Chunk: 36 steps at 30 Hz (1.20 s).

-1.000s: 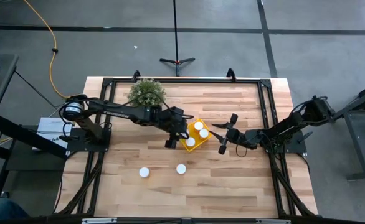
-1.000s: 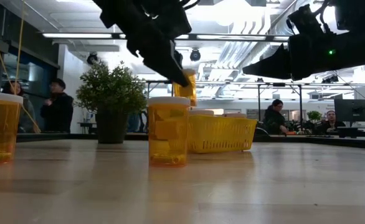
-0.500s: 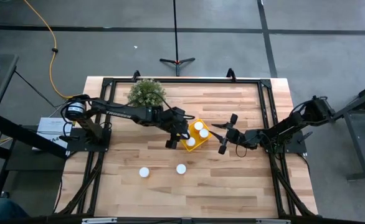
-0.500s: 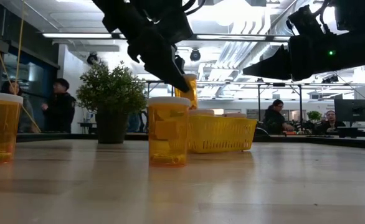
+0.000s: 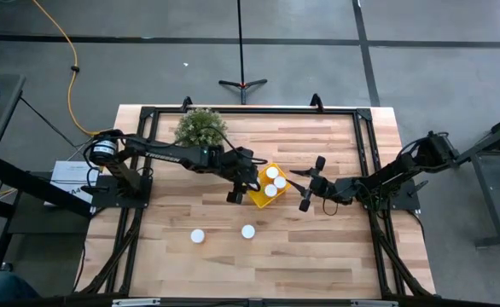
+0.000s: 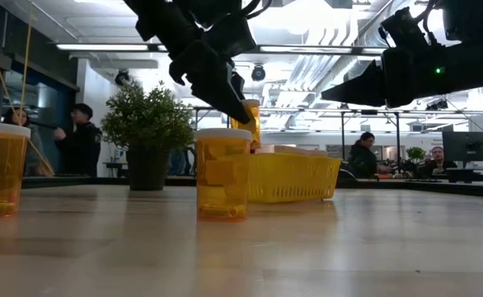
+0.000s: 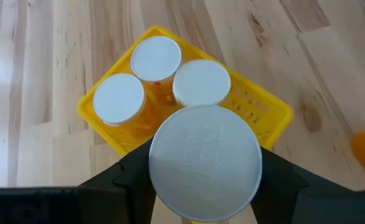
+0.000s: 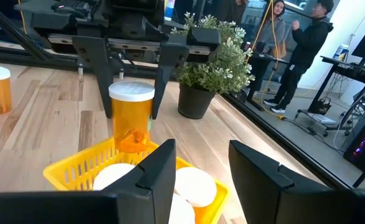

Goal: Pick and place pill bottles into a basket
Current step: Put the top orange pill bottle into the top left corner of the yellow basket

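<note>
The yellow basket [image 5: 267, 185] is sitting mid-table holding three capped bottles, while two more pill bottles [image 5: 198, 236] are standing well apart nearer the front edge. The left gripper [image 8: 131, 81] is pinching a sixth pill bottle [image 8: 132, 114] by its orange body under the white cap, hanging upright above the basket's near rim. It is probably light, rigid, and somewhat slick. The right gripper [image 5: 305, 186] is hovering beside the basket, fingers spread and empty.

One camera looks straight down on the desk [image 5: 318, 256], another level across it, and both wrist cameras closely share the basket [image 7: 276, 112].
</note>
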Available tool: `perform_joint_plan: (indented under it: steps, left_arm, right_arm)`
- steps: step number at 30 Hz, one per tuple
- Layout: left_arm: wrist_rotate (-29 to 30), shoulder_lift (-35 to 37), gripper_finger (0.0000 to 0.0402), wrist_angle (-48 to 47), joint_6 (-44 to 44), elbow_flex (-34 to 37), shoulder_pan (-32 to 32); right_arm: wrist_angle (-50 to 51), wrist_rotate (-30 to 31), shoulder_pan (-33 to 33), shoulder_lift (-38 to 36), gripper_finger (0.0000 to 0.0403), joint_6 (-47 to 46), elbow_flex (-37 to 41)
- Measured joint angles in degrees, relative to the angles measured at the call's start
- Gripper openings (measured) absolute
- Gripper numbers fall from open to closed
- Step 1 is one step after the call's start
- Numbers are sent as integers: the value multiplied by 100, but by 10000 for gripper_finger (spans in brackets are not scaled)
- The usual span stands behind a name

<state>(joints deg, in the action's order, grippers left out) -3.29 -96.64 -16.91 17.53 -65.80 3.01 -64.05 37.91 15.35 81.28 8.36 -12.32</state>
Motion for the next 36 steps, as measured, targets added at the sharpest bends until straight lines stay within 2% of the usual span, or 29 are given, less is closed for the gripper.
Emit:
perform_joint_plan:
  steps: [5,13,19,22,28,33,36]
  left_arm:
    - [-4,0,254,-17,-15,0,2]
    - [-133,0,228,4,3,0,176]
    - [-290,0,254,131,-41,-4,231]
    - [-560,-84,245,270,-43,-13,219]
    - [-400,-284,228,429,-5,-14,279]
    - [-375,-354,257,347,1,1,300]
    - [-388,-353,260,389,1,1,299]
  right_arm:
    - [0,0,0,0,140,-31,0]
    - [0,-2,-2,0,140,-42,0]
    - [44,0,0,0,140,-44,0]
    - [78,0,-2,0,140,-44,0]
    - [133,-13,-1,2,140,-64,0]
    - [203,-76,0,2,140,-92,0]
    - [205,-57,0,2,140,-90,0]
